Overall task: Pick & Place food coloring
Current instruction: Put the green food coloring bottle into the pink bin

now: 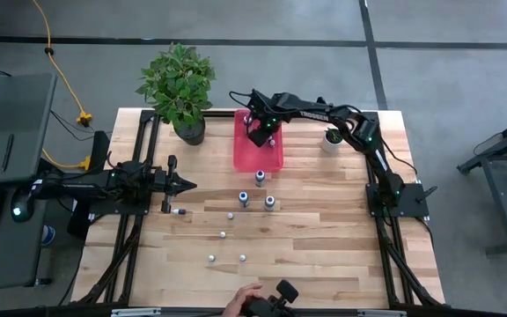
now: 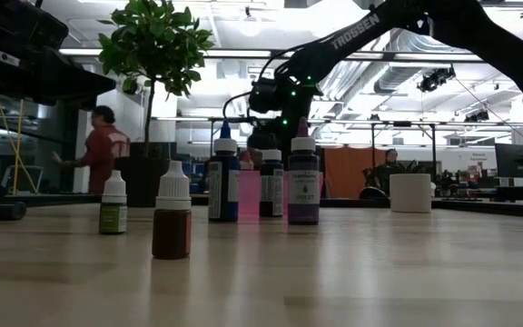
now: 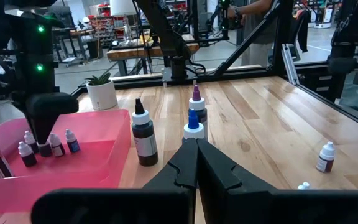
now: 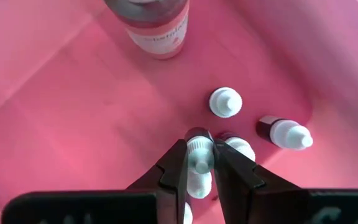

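Left wrist: several tray bottles (image 3: pixel 50 147)

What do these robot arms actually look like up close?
Both arms are dark, jointed tubes with small green lights. The right arm carries white TROSSEN lettering and a thin black cable looping beside it. Each ends in two black, wedge-shaped fingers.

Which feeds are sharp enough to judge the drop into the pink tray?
Right wrist view: crisp on the small bottle in the right pincer, pink tray evenly lit. Low view: backlit by bright ceiling lights, the bottles in front dark. High view: sharp, bottles tiny.
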